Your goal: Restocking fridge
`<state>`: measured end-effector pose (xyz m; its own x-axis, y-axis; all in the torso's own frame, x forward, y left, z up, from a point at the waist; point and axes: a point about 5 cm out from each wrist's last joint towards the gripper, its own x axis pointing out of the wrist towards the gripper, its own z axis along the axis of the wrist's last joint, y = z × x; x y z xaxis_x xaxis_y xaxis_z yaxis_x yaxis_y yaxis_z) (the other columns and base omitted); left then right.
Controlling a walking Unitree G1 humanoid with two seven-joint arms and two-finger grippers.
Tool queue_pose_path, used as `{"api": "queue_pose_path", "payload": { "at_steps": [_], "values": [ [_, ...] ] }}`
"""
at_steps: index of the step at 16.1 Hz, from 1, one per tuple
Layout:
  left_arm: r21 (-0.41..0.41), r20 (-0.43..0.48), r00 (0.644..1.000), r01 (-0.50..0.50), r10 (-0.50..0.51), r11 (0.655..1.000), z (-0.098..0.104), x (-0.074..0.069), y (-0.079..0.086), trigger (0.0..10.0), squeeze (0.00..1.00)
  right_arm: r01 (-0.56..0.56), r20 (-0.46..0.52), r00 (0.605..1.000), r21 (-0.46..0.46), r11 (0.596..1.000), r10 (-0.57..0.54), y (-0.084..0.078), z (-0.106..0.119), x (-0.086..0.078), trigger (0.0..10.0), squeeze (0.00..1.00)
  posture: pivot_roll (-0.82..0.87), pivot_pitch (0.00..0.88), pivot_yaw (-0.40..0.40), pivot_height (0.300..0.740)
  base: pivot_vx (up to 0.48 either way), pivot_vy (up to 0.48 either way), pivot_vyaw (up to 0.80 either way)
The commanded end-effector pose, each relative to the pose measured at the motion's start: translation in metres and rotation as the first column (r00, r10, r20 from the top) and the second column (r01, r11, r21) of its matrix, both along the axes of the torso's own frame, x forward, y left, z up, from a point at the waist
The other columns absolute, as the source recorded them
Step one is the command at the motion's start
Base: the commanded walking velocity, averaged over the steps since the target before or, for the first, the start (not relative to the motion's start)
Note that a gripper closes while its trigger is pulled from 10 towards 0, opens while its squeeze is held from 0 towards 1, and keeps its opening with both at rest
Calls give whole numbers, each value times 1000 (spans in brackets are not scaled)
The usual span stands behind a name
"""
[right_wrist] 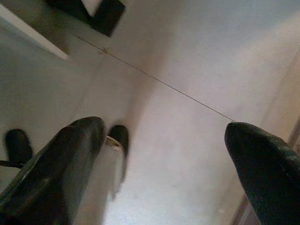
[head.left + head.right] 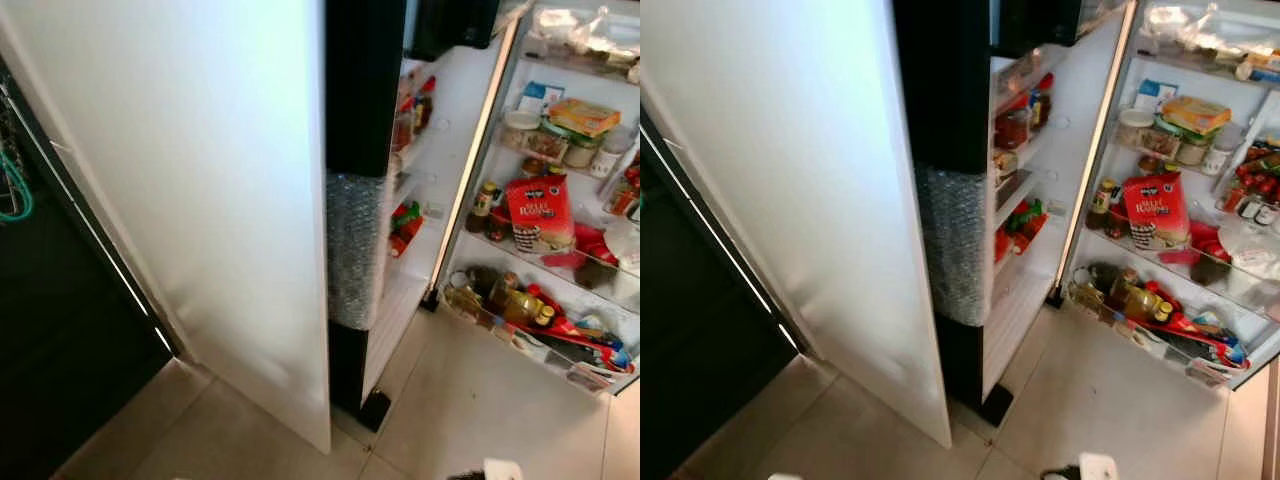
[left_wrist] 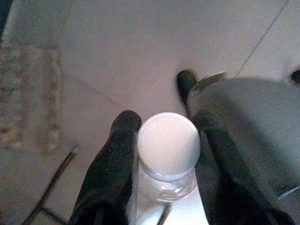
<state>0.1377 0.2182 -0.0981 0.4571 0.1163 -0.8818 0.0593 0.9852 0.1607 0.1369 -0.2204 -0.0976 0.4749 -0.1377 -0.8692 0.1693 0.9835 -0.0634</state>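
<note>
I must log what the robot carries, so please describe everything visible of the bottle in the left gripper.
The bottle is small and clear, probably plastic, with a round white ribbed screw cap, closed. The left wrist view looks down on its cap. The left gripper holds it just under the cap, one black finger on each side, above the pale tiled floor. Its contents cannot be told.

The fridge door point(image 2: 200, 200) is cut off at the top and left edges of the head views. The shelves point(image 2: 1200, 250) are cropped at the right edge, and most labels on the items cannot be read. The bottle's body shows below its cap, its sides covered by 2 fingers point(image 3: 112, 173).
</note>
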Motion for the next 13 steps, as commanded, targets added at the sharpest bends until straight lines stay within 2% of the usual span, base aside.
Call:
{"api": "queue_pose_path", "payload": {
  "at_steps": [1,7,9,13],
  "values": [
    [5,-23,1000,-13,13,1000,-1,-6,5,10000,0,-23,21,1000,8,1000,23,5,1,6,10000,0,-39,0,13,740,0,-277,0],
    [11,-22,1000,-21,21,1000,0,-5,8,10000,0,-55,43,998,31,998,54,8,2,8,10000,0,-39,0,22,740,0,-275,800],
    [9,-22,1000,-19,19,1000,0,-5,7,10000,0,-22,36,999,48,999,21,10,1,7,10000,0,-39,0,22,740,0,-306,0],
    [5,-22,1000,-17,17,1000,0,-4,6,10000,0,-33,37,999,41,999,32,10,2,9,10000,0,-42,0,23,740,0,-325,0]
  ]
}}
